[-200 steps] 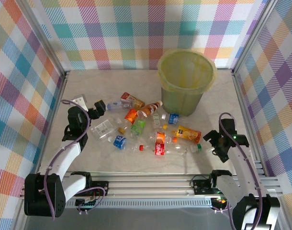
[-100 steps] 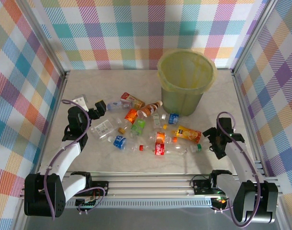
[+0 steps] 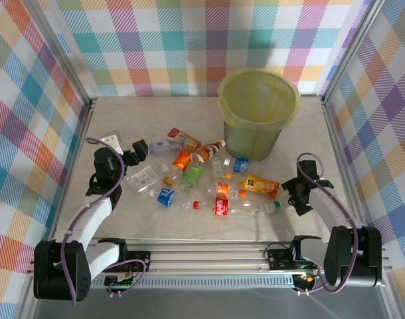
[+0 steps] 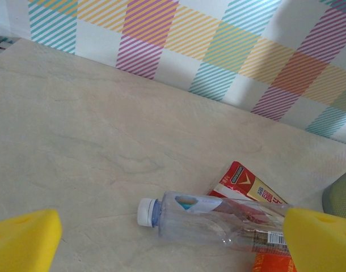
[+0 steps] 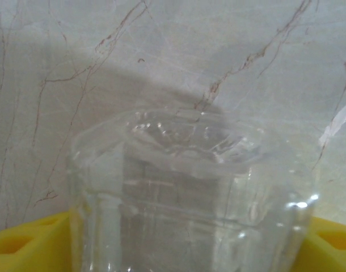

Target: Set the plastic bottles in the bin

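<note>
Tabletop (image 3: 123, 219), overhead view: plastic bottles (image 3: 189, 176) strewn mid-surface, just near-left of bin (image 3: 252, 143). Left jaws at pile's left edge, right jaws at its right end. Left wrist: left jaws released wide, white-capped bottle (image 4: 218, 224) lying ahead. Right wrist: clear bottle (image 5: 190, 192) between right jaws' fingers (image 5: 25, 249); grip cannot tell.

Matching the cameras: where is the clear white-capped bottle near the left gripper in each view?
Top external: clear white-capped bottle just right of the left gripper.
Left wrist: lower centre, cap pointing left.
Right wrist: another clear bottle flanked by the right gripper.
Shared landmark: red carton beside it.
</note>
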Available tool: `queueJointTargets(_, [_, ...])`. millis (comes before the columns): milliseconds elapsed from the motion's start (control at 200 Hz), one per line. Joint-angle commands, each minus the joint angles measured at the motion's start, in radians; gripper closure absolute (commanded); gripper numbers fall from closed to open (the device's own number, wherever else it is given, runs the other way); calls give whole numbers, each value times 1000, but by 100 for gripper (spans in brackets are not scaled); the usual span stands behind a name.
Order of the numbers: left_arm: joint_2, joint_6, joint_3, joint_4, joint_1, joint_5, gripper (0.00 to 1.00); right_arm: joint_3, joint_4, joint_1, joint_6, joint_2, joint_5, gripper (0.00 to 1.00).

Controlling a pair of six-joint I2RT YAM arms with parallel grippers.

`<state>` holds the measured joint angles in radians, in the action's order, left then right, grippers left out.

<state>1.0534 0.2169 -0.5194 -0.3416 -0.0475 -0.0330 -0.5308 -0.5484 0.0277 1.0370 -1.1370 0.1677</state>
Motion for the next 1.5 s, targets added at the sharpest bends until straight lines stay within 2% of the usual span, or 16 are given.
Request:
queueJointTargets(0, [3,-1,-18,-10,4,-18,0,9,10,0,17,8,51,28])
queueJointTargets(330, [2,-1,-25,-5,5,-20,0,-104,-138,-1,-87,140,172,58])
queueJointTargets(485, [0,4,-28,-5,4,-18,0,-214,-186,-5,-185,218,198,65])
queueJointTargets(620, [-1,8,-34,-4,4,-21,0,-378,-193,-74,-301,212,247,71])
queueJointTargets(805, [-5,22,-39,1,3,-27,0,-706,-149,-275,-527,61,393,72])
queueJointTargets(950, [-10,36,-38,6,3,-39,0,-952,-82,-373,-712,-85,415,71])
queueJointTargets(1100, [-33,41,-30,19,3,-39,0,-1151,-32,-420,-840,-214,393,73])
queueJointTargets(1330, [-64,77,-25,23,3,-58,0,-1319,90,-426,-988,-417,303,74])
queueJointTargets(1495, [-74,109,-21,27,2,-74,0,-1547,29,-426,-1037,-633,250,73])
